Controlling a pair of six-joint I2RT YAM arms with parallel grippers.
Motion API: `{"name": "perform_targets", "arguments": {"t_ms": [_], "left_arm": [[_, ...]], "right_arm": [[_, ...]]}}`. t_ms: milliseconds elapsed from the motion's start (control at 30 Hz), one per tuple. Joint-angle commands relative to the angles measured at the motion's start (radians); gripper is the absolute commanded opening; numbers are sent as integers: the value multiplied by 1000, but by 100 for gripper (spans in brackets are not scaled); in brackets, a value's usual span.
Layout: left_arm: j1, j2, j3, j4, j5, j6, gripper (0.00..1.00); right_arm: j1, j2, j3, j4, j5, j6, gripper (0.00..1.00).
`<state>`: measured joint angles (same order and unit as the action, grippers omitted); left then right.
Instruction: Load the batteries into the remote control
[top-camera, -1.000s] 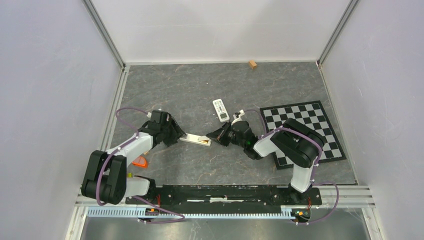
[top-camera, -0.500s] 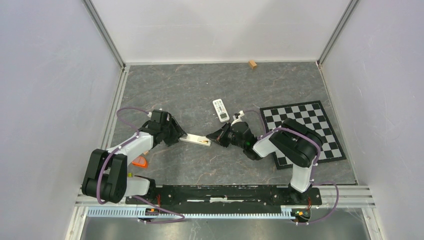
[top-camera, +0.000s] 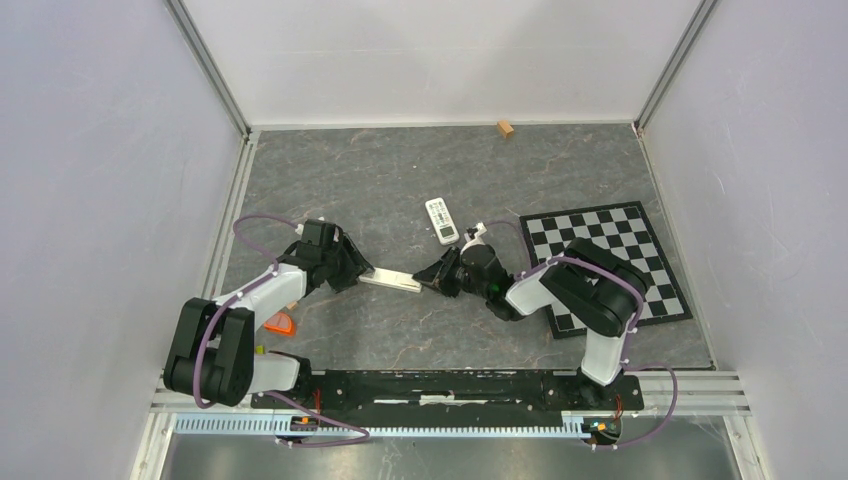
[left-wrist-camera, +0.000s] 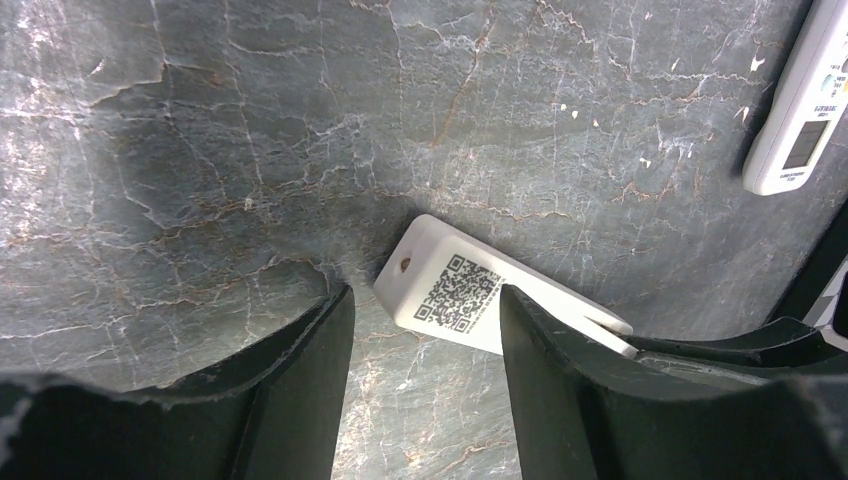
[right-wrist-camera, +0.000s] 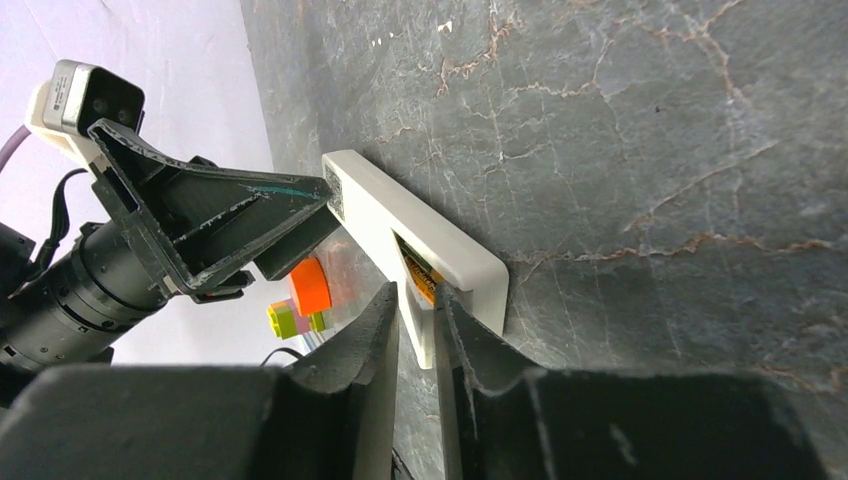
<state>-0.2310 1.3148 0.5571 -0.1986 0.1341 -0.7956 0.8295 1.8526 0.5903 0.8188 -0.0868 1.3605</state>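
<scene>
Right wrist view: right tool (right-wrist-camera: 416, 292) sat at lower centre of frame, tips only slightly apart, nothing visibly between them, right at the open battery bay of the remote control (right-wrist-camera: 425, 225). One brownish-gold battery (right-wrist-camera: 420, 274) showed in the bay, just beyond the tips; couldn't tell if it was fully seated. Remote lay back-up on the counter (right-wrist-camera: 650, 150), mid-frame in the top view. Left tool (left-wrist-camera: 422, 296) had its jaws apart, straddling the QR-label end: finger at frame right was against the remote's edge, with a gap at the other, so bracing rather than clamping, I'd say. Step: fitting the battery cover. Next move probably needed a light downward press with the remote held steady. No other batteries were visible.
</scene>
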Motion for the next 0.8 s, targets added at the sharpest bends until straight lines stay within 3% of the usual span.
{"name": "perform_targets", "arguments": {"t_ms": [0,467,767], "left_arm": [[4,-10,18,2,-15,-25,62],[4,-33,45,-46,-60,-9,64],[4,-19,60,-63,-75,32,75]], "right_arm": [[0,-45,3,-49,15,-51,26],[-20,-131,-22,-130,25,-113,34],[-18,-88,71,-241,-18,-210,45]]}}
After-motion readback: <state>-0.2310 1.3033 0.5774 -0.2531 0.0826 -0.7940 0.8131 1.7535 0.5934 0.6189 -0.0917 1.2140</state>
